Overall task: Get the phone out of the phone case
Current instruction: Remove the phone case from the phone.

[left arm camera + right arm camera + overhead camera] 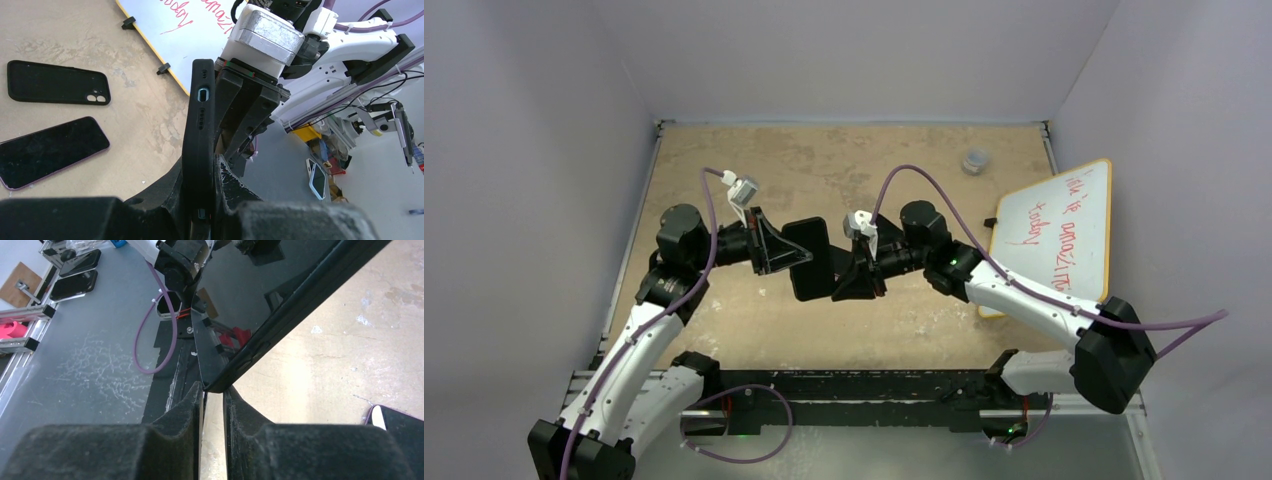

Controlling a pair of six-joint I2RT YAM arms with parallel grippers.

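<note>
A black phone in its black case [810,258] is held in the air between both arms over the middle of the table. My left gripper [786,250] is shut on it. In the left wrist view the cased phone [199,115] stands edge-on between my fingers [227,180], its port end facing the camera. My right gripper [861,278] meets it from the right. In the right wrist view its nearly closed fingertips [197,395] pinch one corner of the case [280,320]. Whether the phone has shifted inside the case cannot be told.
An empty black case [57,82] and a bare dark phone [50,150] lie on the tan table below, and a phone corner [397,422] shows there too. A yellow-framed whiteboard [1059,235] lies at the right. A small grey cup [975,160] stands at the back.
</note>
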